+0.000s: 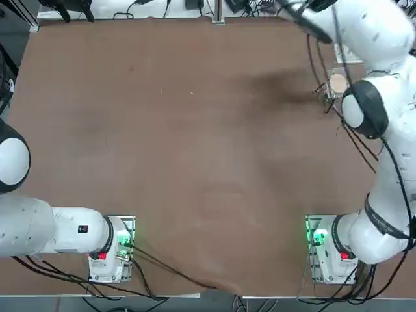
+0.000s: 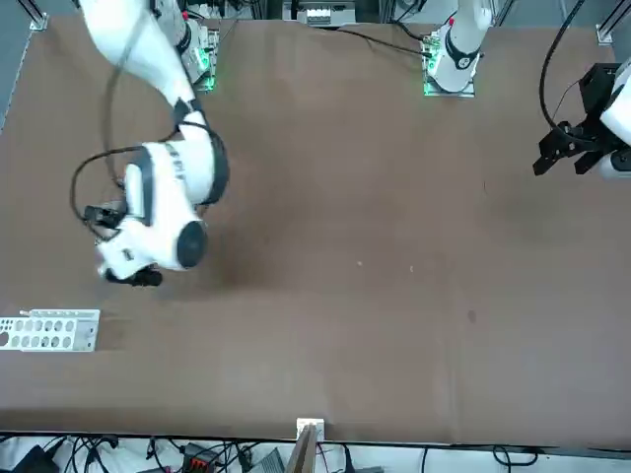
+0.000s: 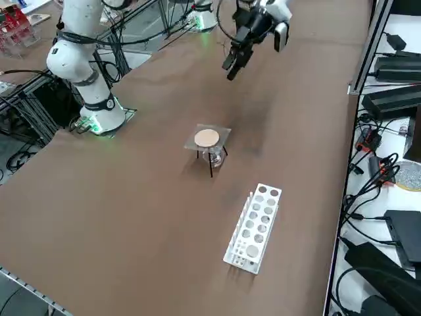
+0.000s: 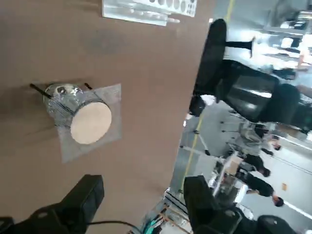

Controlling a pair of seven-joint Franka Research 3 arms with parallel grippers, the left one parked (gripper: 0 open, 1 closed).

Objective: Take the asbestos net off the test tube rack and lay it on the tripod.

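Net (image 3: pixel 206 137) on tripod (image 3: pixel 210 164); right fingers (image 3: pixel 256 54) spread, empty, apart toward robot's left. Judged: only retreat remains.

The place looked like a robotics laboratory. White robot arms were fixed to a wide brown table (image 1: pixel 195 143). On the table there stood a white test tube rack (image 3: pixel 253 228) and a tripod (image 3: pixel 210 161). Many black cables (image 3: pixel 378 184) lay beside it, and people (image 4: pixel 261 180) were in the room.

Asbestos net (image 4: pixel 91 123) on tripod (image 4: pixel 63 105) | rack (image 4: pixel 168 6) apart | gripper (image 4: pixel 144 195) open
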